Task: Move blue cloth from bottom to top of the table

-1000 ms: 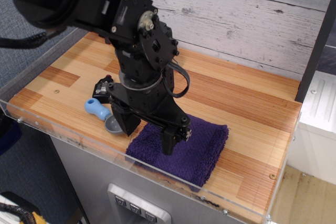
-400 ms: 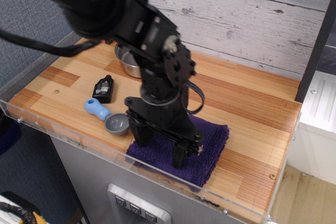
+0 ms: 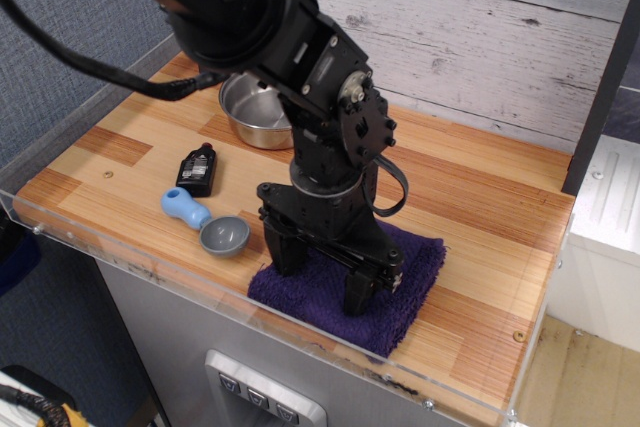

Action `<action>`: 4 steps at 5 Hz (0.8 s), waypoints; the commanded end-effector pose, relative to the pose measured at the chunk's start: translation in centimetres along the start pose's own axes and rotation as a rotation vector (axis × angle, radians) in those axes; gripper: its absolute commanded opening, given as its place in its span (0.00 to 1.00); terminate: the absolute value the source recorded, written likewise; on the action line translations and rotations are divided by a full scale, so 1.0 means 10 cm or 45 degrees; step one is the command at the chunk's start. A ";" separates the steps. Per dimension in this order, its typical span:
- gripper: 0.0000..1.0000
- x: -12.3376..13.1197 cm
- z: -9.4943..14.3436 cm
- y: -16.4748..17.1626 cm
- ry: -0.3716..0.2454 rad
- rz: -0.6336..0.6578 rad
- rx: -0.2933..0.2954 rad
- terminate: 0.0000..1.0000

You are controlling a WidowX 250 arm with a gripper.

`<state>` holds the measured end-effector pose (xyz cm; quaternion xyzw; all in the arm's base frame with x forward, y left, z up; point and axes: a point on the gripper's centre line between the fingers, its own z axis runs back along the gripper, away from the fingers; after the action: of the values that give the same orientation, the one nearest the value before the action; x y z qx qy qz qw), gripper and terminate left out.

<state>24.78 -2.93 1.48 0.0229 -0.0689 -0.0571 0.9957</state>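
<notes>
A whitewashed plank wall backs the table [image 3: 480, 197], a countertop of striped light and reddish-brown wood with a clear acrylic rim. Taking the folded, fuzzy indigo-purple blue cloth [image 3: 410, 292] as the landmark: well to its left lies a small black bottle [image 3: 197, 169], and nearer on that side a light-blue handled scoop with a grey bowl [image 3: 210, 224], just beside the cloth's left edge. Behind the cloth, toward the wall, stands a round steel pot [image 3: 255, 110]. The cloth itself sits at the near, bottom edge of the table, against the rim.

The black gripper [image 3: 322, 277] stands over the cloth with its fingers spread wide, both tips pressed down onto the fabric and nothing yet pinched between them. Compared with a second ago the claw has shifted rightward across the towel, uncovering the pot and scoop. That suggests a drag is being set up: the fingers likely need to stay open and press down on the terry to drag it toward the wall side.
</notes>
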 end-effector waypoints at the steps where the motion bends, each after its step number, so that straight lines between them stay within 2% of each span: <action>1: 1.00 0.17 -0.08 0.09 0.000 0.058 0.017 0.00; 2: 1.00 0.37 -0.03 0.06 -0.027 0.076 0.030 0.00; 4: 1.00 0.94 -0.05 -0.06 -0.049 0.085 0.017 0.00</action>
<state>34.20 -4.74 1.77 0.0275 -0.0793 -0.0241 0.9962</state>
